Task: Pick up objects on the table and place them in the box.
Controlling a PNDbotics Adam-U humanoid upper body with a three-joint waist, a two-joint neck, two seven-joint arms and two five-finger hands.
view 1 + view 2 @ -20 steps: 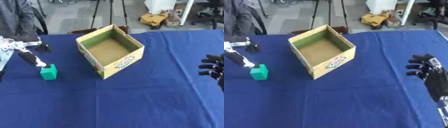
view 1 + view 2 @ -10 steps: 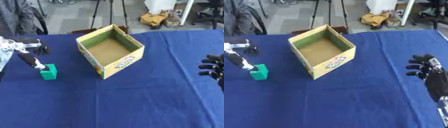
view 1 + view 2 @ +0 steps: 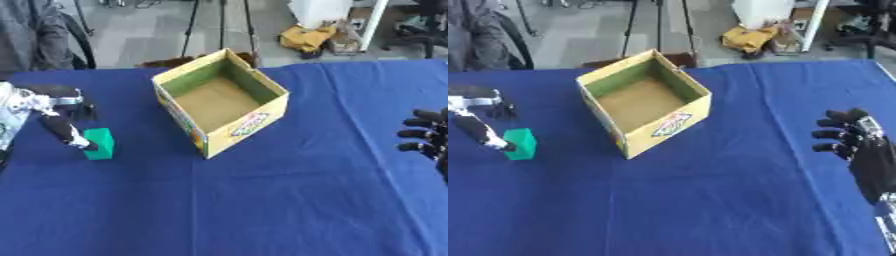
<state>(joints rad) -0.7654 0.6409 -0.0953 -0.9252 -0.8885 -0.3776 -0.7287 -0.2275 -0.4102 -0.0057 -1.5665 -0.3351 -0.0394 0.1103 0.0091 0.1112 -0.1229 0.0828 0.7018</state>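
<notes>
Blue cloth covering the desk (image 3: 262,200) from edge to edge. At the left edge, left hand (image 3: 54,116) reaching in over the cloth, fingers spread and fairly straight, dark thumb tip down against the left side of a green block (image 3: 100,143); nothing closed round the block, other fingers kept apart toward the far side. Green block standing upright on the cloth near the left edge, just left of the box and clear of it. Toward the middle, nearer the far edge, a cardboard box (image 3: 194,119), turned cornerwise, top open, inside walls greenish, floor plain brown and bare. On the yellow outer wall facing the near right, a coloured printed label (image 3: 249,124) with red and green marks; lettering there but not readable, no brand to be made out. On the other outer wall, facing near left, a strip of colour, equally unreadable. Farther right, open blue cloth as far as the right edge. At that right edge, right hand (image 3: 859,145) held upright, black, fingers somewhat curled and pointing leftward, holding nothing, well apart from box and block.
</notes>
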